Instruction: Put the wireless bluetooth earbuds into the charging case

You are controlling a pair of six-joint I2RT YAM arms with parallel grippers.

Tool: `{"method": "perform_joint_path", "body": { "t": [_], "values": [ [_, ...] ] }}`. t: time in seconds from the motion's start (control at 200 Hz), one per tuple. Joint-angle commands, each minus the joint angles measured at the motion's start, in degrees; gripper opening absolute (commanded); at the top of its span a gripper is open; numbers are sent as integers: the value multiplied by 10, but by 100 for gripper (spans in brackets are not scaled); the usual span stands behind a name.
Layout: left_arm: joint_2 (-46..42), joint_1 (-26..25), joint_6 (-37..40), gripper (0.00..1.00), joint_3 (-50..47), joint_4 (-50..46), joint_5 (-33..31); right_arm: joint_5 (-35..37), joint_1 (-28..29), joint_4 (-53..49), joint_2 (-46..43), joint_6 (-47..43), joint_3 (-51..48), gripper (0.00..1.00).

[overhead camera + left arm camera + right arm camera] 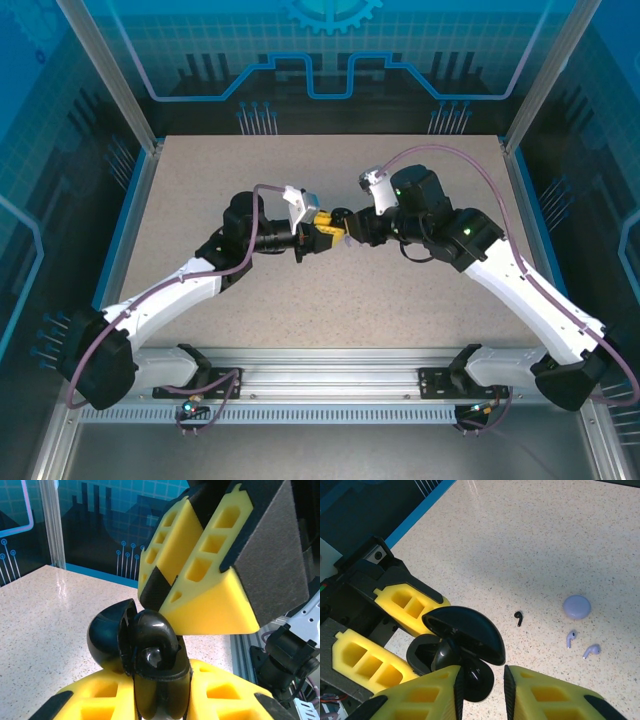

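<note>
My left gripper (318, 238) is shut on the open black charging case (155, 680), whose lid (105, 635) is swung back. In the right wrist view the domed lid (465, 632) stands over the base (422, 655), and a dark rounded piece that looks like a black earbud (445, 655) sits in it. My right gripper (484, 680) hovers right at the case, jaws a little apart with table showing through the gap. Its fingers (210, 580) hang just above the case. One black earbud (519, 617) and two lilac earbuds (570, 638) (591, 651) lie on the table.
A shut round lilac case (576, 606) rests on the speckled table (300, 170) beside the lilac earbuds. Both arms meet at the table's middle. Metal posts and blue walls ring the table (150, 150).
</note>
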Motion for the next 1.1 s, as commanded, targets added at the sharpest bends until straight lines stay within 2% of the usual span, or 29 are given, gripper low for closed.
{"method": "perform_joint_path", "body": {
  "t": [0.0, 0.15, 0.39, 0.57, 0.845, 0.936, 1.096],
  "values": [
    [-16, -3, 3, 11, 13, 17, 30, -4, -5, -21, 6, -6, 22, 30],
    [-15, -3, 6, 11, 14, 14, 41, -24, -4, -28, 11, -16, 32, 32],
    [-12, -3, 3, 11, 16, 10, 20, -7, -3, -51, 13, -22, 39, 34],
    [-12, 1, -5, 10, 12, -1, -41, 27, -3, -41, -12, -17, 29, 40],
    [-36, 40, -36, 10, -21, -2, -50, 119, -23, -51, -31, 24, -1, 41],
    [-56, 56, -44, 10, -38, -5, -52, 105, -44, -57, -20, 34, -14, 41],
    [-109, 85, -66, 10, -72, -14, -53, 39, -72, -31, 19, 23, -43, 44]
  ]
}}
